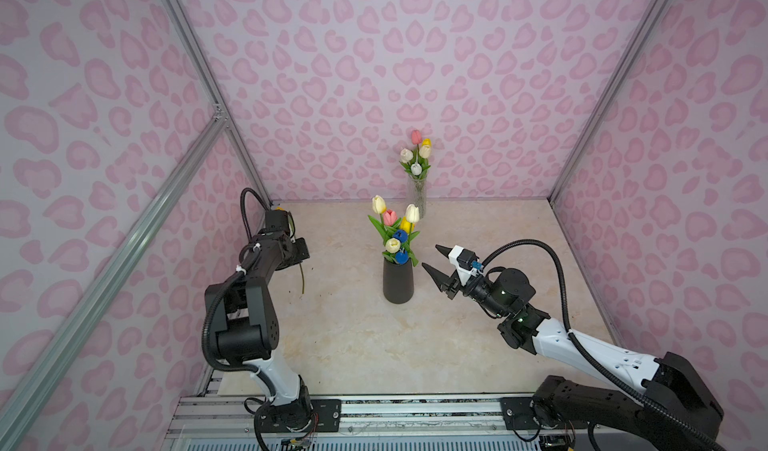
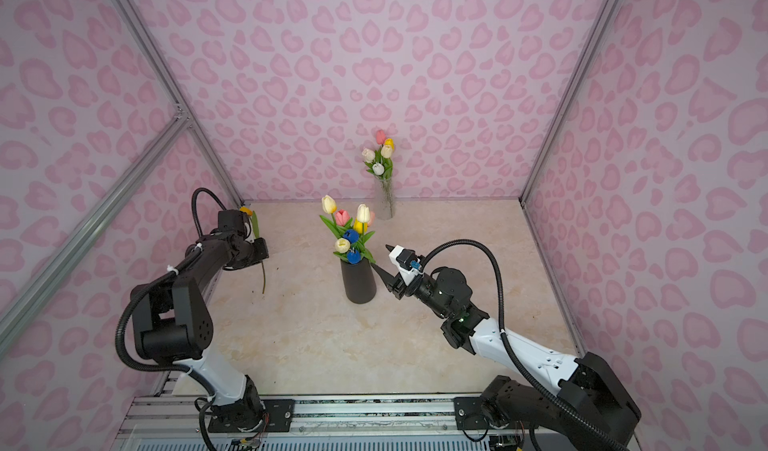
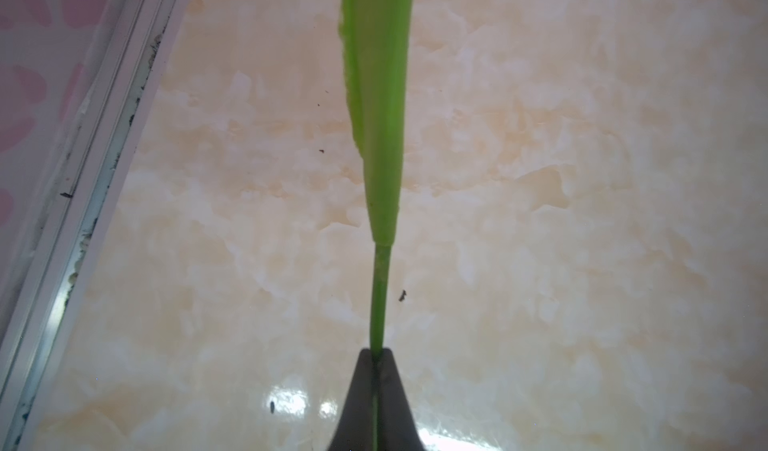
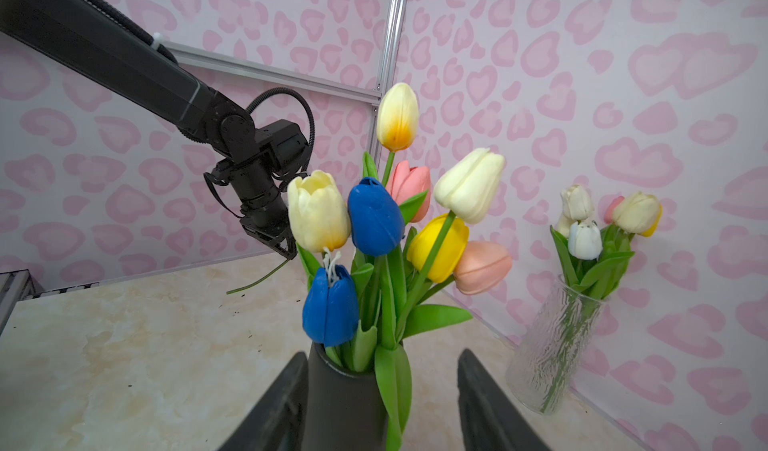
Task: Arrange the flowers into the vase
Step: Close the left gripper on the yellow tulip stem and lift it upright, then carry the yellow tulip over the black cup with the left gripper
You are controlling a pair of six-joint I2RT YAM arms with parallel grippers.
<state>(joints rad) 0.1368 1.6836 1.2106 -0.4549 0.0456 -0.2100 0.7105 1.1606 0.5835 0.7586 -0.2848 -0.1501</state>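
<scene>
Your left gripper (image 3: 376, 355) is pinching one flower's green stem (image 3: 380, 291) tight. Your right gripper (image 1: 430, 256) is hanging open just beside the black vase (image 1: 398, 282).

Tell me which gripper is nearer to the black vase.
Right. The right gripper stands open just beside the black vase, on its right in a top view. The left gripper, shut on a tulip stem, is well off to the vase's left.

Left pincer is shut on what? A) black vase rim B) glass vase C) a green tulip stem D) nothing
C: the left wrist view shows the left pincer closed tight on the green tulip stem, near where its leaf starts.
</scene>
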